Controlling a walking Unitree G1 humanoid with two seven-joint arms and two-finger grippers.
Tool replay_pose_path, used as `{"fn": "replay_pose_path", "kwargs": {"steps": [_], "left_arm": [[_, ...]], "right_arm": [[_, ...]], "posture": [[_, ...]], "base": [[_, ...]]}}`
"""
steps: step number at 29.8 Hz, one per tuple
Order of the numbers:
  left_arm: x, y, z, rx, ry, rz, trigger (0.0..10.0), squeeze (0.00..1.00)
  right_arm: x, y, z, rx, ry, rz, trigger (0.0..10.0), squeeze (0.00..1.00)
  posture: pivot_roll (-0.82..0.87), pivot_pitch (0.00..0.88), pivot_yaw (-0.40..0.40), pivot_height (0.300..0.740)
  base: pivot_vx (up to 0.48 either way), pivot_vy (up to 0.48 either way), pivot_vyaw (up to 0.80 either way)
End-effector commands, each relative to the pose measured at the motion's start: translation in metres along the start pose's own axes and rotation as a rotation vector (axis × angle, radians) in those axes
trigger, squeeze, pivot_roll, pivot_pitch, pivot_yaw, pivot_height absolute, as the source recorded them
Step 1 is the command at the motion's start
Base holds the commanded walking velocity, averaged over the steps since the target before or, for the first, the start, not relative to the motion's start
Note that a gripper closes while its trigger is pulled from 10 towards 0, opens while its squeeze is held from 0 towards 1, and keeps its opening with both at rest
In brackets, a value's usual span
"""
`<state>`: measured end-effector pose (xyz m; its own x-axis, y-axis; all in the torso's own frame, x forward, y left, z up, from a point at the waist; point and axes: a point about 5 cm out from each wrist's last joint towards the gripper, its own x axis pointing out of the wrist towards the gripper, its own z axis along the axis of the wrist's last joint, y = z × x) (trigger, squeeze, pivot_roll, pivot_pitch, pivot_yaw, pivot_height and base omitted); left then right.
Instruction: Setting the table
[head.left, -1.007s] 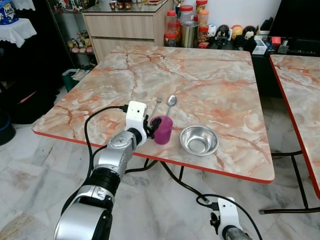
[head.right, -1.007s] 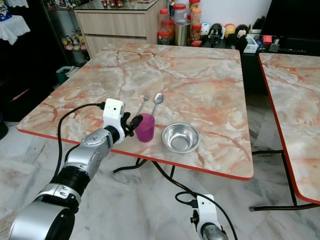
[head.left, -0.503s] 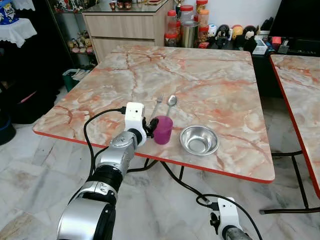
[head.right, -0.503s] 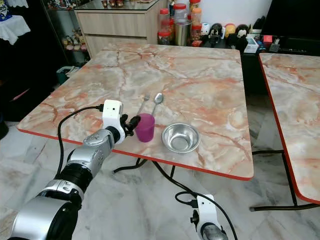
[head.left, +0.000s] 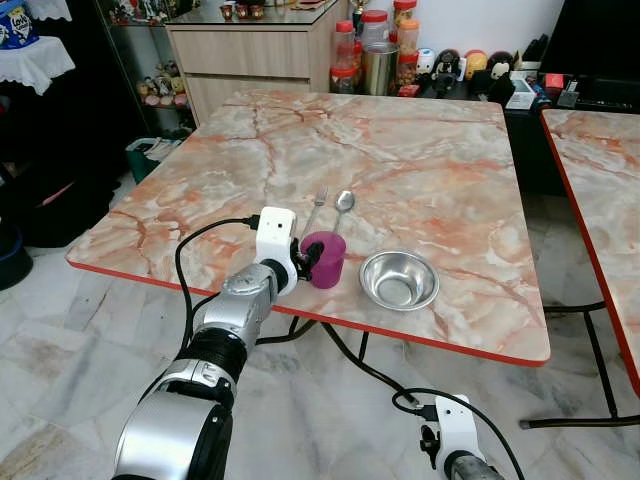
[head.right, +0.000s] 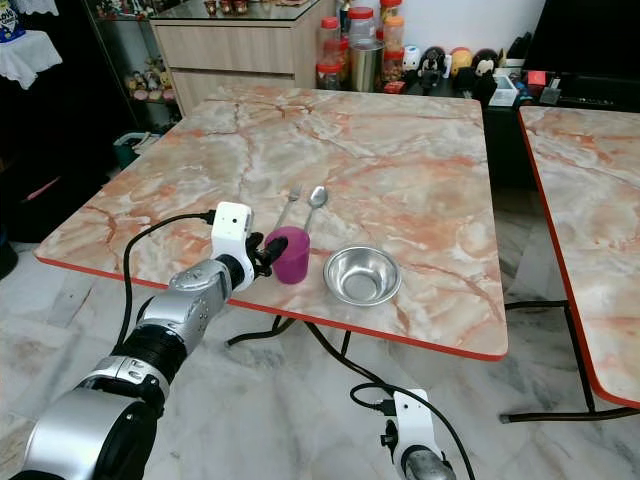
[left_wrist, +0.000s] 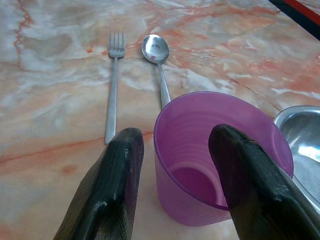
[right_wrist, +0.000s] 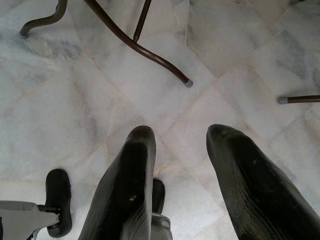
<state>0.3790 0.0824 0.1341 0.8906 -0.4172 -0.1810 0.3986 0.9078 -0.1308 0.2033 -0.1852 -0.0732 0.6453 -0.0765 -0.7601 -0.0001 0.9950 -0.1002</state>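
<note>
The left gripper, fingers apart astride the cup rim, looks mid-grasp; next it must close on the cup.

The two head views look forward and down from above the near edge of the orange-veined marble worktop, the right eye set slightly aside, so both share the whole worktop, with the wooden cabinet at 12 o'clock beyond it. The left wrist view sits very near, looking low along the left end effector across the translucent purple plastic cup, with the steel fork toward 11 o'clock. The right wrist view faces down at a slant onto the pale marble floor, past the right end effector.
</note>
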Motion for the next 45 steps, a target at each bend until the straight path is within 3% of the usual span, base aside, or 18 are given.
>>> {"fn": "replay_pose_path", "kwargs": {"steps": [1,2,23,32,34,36,38,39,40,41,43,45], "left_arm": [[0.002,-0.002,0.002,0.042,0.024,-0.013,2.2,0.0],[0.002,-0.003,0.003,0.052,0.025,-0.02,0.0,0.0],[0.001,0.002,0.004,0.063,0.018,-0.016,0.0,0.0],[-0.01,0.022,0.005,-0.037,-0.045,0.031,0.0,0.0],[-0.015,0.027,0.012,-0.109,-0.125,0.021,0.0,0.0],[-0.023,0.033,0.032,-0.2,-0.299,0.006,0.0,0.0],[-0.023,0.033,0.032,-0.2,-0.299,0.006,0.0,0.0],[-0.027,0.036,0.042,-0.207,-0.379,0.021,3.6,0.0],[-0.03,0.038,0.048,-0.203,-0.424,0.036,9.3,0.0],[-0.033,0.039,0.052,-0.198,-0.468,0.05,10.0,0.0],[-0.034,0.042,0.053,-0.181,-0.477,0.085,10.0,0.0],[-0.037,0.049,0.048,-0.058,-0.466,0.198,10.0,0.0]], "right_arm": [[0.0,0.001,-0.002,0.009,0.004,-0.004,10.0,0.0],[0.0,0.001,-0.002,0.009,0.004,-0.005,10.0,0.0],[0.0,0.0,-0.002,0.012,0.007,-0.008,10.0,0.0],[0.0,-0.001,-0.001,0.012,0.005,-0.008,10.0,0.0],[0.0,-0.001,-0.001,0.01,0.003,-0.007,10.0,0.0],[0.0,-0.002,0.0,0.009,0.002,-0.007,10.0,0.0],[0.0,-0.002,0.0,0.009,0.002,-0.007,10.0,0.0],[0.0,-0.002,0.0,0.008,0.003,-0.007,10.0,0.0],[0.0,-0.002,0.0,0.007,0.003,-0.007,10.0,0.0],[0.0,-0.003,0.0,0.006,0.003,-0.007,10.0,0.0],[0.0,-0.003,0.0,0.006,0.003,-0.006,10.0,0.0],[0.0,-0.003,0.001,0.007,0.001,-0.005,10.0,0.0]], "posture": [[0.03,0.0,0.065,0.74],[0.03,0.0,0.065,0.74],[0.03,0.0,0.066,0.74],[0.03,0.0,0.062,0.74],[0.03,0.0,0.057,0.74],[0.03,0.0,0.052,0.74],[0.03,0.0,0.052,0.74],[0.03,0.0,0.045,0.74],[0.03,0.0,0.044,0.74],[0.04,0.0,0.042,0.74],[0.03,0.0,0.042,0.74],[0.04,0.0,0.039,0.74]], "base": [[0.0,0.0,0.0],[0.0,0.0,0.0],[0.0,0.0,0.0],[0.0,0.0,0.0],[0.0,0.0,0.0],[0.0,0.0,0.0],[0.0,0.0,0.0],[0.0,0.0,0.0],[0.0,0.0,0.0],[0.0,0.0,0.0],[0.0,0.0,0.0],[0.0,0.0,0.0]]}}
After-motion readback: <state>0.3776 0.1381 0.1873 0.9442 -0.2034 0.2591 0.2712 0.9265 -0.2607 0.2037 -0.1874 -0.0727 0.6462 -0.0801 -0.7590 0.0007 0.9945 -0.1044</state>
